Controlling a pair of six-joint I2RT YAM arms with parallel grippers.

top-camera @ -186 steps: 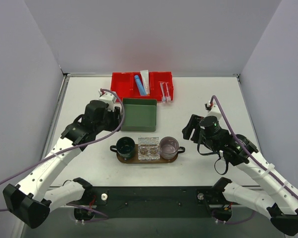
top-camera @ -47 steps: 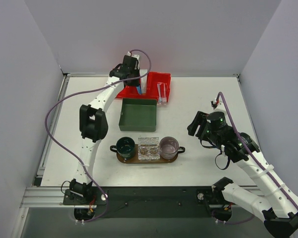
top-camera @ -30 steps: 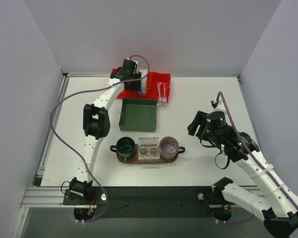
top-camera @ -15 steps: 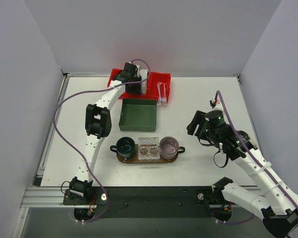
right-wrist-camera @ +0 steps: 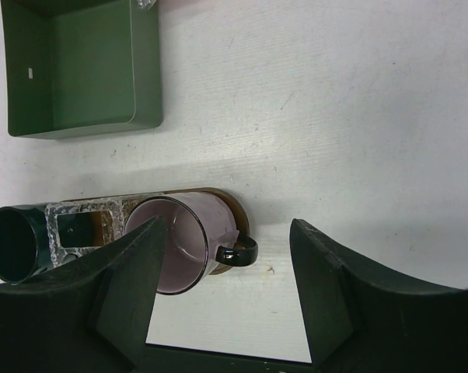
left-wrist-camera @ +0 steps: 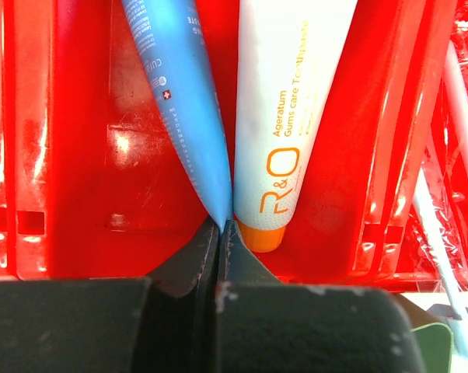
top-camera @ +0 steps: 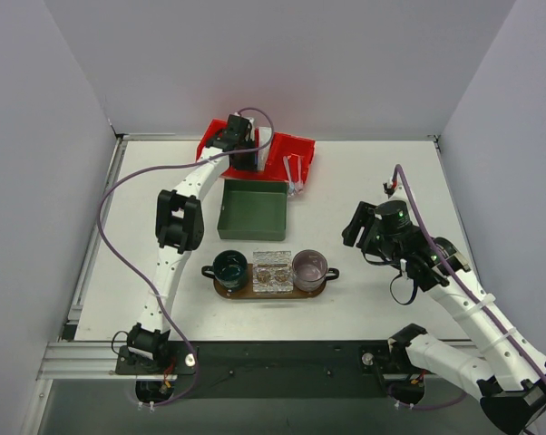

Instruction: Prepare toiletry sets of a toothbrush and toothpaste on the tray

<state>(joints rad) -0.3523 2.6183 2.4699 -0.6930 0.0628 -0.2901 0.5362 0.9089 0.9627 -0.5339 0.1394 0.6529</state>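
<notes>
Left wrist view: the left pincer (left-wrist-camera: 218,229) is pinched fully shut on the flat tail of the blue tube (left-wrist-camera: 179,93), probably its easiest grip, beside the white tube (left-wrist-camera: 284,101) in the red bin (left-wrist-camera: 86,155); the right pincer (right-wrist-camera: 228,241) hangs open near the tray (right-wrist-camera: 218,192), seemingly waiting.

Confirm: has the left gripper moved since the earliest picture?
Yes: from left of the green box, the left gripper went beyond it, gripping the blue tube.

The blue tube (left-wrist-camera: 179,101) and white tube (left-wrist-camera: 284,101) run off the upper edge; the toothbrushes (left-wrist-camera: 432,233), far right, are blurred and cut off.
</notes>
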